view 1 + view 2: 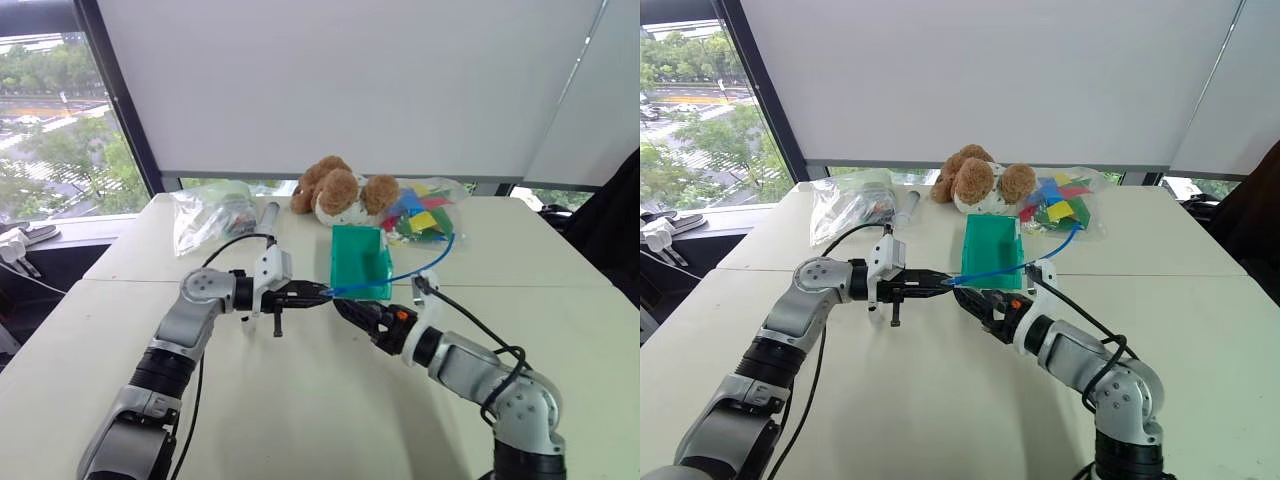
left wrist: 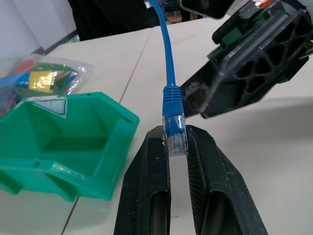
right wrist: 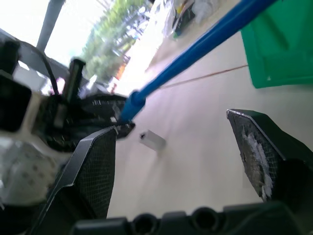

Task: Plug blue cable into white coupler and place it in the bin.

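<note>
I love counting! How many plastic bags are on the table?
2. One clear bag sits left of the teddy bear; one bag of colourful pieces sits right of it. None seem hidden.

L gripper [image 2: 176,133] fingers [image 2: 154,152] pinch blue cable [image 2: 168,73] plug; green bin [image 2: 115,142] just beside on desk [image 2: 274,147]; R gripper [image 2: 210,93] near, past plug.

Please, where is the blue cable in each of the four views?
Left eye view: blue cable runs from left claw rightward past green bin.
Right eye view: blue cable, same course, picture centre.
Left wrist view: blue cable pinched in left claw.
Right wrist view: blue cable crosses beyond open right claw.
Shared landmark: green bin.
</note>
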You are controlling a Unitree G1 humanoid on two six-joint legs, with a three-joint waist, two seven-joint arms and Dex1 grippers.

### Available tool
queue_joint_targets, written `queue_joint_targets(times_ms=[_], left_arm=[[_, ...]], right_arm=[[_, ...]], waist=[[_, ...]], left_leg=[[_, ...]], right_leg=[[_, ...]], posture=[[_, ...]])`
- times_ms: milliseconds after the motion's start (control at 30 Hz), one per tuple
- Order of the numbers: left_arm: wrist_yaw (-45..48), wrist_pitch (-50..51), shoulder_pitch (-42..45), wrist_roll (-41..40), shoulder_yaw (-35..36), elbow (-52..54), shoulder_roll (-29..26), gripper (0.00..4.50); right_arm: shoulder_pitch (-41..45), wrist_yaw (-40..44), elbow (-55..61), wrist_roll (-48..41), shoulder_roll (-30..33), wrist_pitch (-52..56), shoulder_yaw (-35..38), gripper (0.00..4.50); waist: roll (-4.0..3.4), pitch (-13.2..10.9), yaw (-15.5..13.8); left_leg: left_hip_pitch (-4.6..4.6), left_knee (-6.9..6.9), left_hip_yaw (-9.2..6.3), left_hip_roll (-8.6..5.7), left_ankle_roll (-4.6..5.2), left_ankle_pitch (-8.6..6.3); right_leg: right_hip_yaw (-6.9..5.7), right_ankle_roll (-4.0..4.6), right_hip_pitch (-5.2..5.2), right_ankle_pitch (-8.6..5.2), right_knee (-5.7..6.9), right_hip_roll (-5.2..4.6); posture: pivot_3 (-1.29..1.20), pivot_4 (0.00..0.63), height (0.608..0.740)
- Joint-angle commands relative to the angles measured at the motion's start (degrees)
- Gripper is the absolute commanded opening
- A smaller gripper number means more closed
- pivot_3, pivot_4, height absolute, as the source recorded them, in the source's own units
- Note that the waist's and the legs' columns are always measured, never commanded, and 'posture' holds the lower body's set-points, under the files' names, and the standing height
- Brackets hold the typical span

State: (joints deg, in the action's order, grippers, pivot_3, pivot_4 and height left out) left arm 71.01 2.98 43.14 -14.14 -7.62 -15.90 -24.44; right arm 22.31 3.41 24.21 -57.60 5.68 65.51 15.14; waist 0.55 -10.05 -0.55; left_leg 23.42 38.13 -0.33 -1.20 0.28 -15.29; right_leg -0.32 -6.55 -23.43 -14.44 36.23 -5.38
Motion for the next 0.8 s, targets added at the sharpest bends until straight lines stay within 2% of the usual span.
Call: queue_joint_targets(times_ms=[33,267,333,400,567,800], left_arm=[[-0.3,-1.7,1.1,0.3,0.1,0.8,-0.3,0.02],[-0.5,-3.0,1.1,1.0,-0.4,-0.2,0.1,0.02],[-0.6,-3.5,1.2,1.2,-0.4,-0.5,0.1,0.00],[-0.7,-3.7,1.2,1.2,-0.4,-0.7,0.1,0.00],[-1.0,-3.8,1.3,1.3,-0.4,-0.8,0.3,0.00],[-2.0,-3.6,1.2,1.3,-0.3,-0.8,0.8,0.00]], right_arm=[[2.7,-2.7,-0.3,-4.2,-1.4,-1.2,1.7,3.89],[4.8,-5.7,-2.7,-6.8,-2.3,-2.9,1.1,3.89],[4.9,-5.9,-3.0,-7.0,-2.2,-3.0,0.5,3.34],[4.8,-6.0,-3.0,-7.4,-2.0,-3.2,-0.1,2.54],[4.5,-6.0,-2.9,-7.6,-1.4,-3.4,-1.2,0.04],[4.3,-5.6,-2.6,-7.8,-0.4,-3.7,-2.8,0.04]], waist=[[0.00,0.0,0.1],[0.00,0.0,0.6],[0.00,0.0,0.8],[0.00,0.0,1.2],[-0.01,0.0,1.4],[-0.01,0.0,1.3]], left_leg=[[0.00,0.00,0.00,0.00,0.00,0.00],[-0.01,-0.01,0.00,0.02,0.00,0.00],[-0.01,-0.01,0.00,0.02,0.00,0.00],[-0.01,-0.02,-0.01,0.03,0.00,0.00],[-0.01,-0.05,-0.01,0.05,0.01,0.00],[-0.01,-0.05,-0.01,0.06,0.01,0.00]], right_leg=[[0.00,0.00,0.00,0.00,0.00,0.00],[0.00,0.00,-0.01,0.00,0.01,0.06],[0.00,0.00,-0.01,0.00,0.01,0.06],[0.00,0.00,-0.01,0.00,0.01,0.06],[0.00,0.00,-0.03,0.00,0.01,0.09],[0.01,0.00,-0.03,0.00,0.01,0.09]], posture=[[0.00,0.150,0.740],[0.00,0.150,0.740],[0.00,0.150,0.740],[0.00,0.150,0.740],[0.00,0.150,0.740],[0.00,0.150,0.740]])
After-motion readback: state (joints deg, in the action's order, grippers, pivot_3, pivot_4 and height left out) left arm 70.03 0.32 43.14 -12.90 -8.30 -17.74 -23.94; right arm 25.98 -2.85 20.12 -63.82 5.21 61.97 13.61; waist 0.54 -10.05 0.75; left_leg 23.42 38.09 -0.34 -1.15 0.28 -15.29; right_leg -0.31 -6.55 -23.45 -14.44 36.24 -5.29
